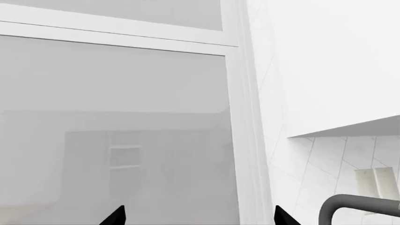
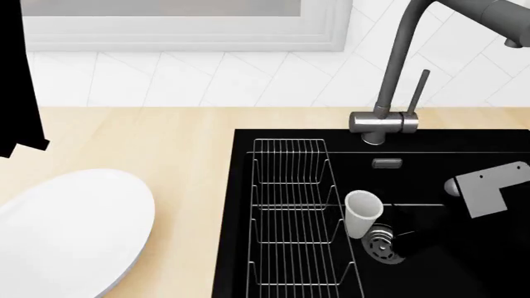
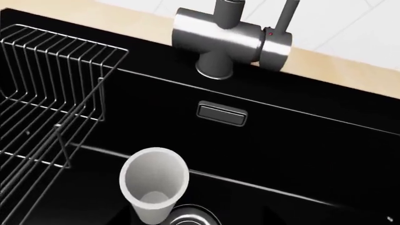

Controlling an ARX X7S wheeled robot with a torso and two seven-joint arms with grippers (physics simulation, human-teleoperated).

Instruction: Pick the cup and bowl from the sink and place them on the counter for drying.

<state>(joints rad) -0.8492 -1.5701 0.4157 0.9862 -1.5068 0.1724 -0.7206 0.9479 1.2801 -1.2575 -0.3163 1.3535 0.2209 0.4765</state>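
Note:
The white cup [image 2: 363, 213] stands in the black sink [image 2: 463, 273], beside the round drain [image 2: 383, 243]; the right wrist view looks into the cup [image 3: 153, 183] from close by. The wide white bowl [image 2: 66, 236] lies on the beige counter [image 2: 182, 155] at the left, cut off by the picture's edge. My right arm [image 2: 488, 186] reaches into the basin just right of the cup. Its gripper is lost against the black, so its jaws cannot be read. My left gripper [image 1: 200, 218] is raised toward the window, open, nothing between its fingertips [image 1: 115, 216].
A wire rack [image 2: 294, 211] fills the sink's left part, close to the cup. The grey tap [image 2: 385, 118] rises behind the basin and arches over it. A white tiled wall and window frame [image 2: 182, 37] back the counter.

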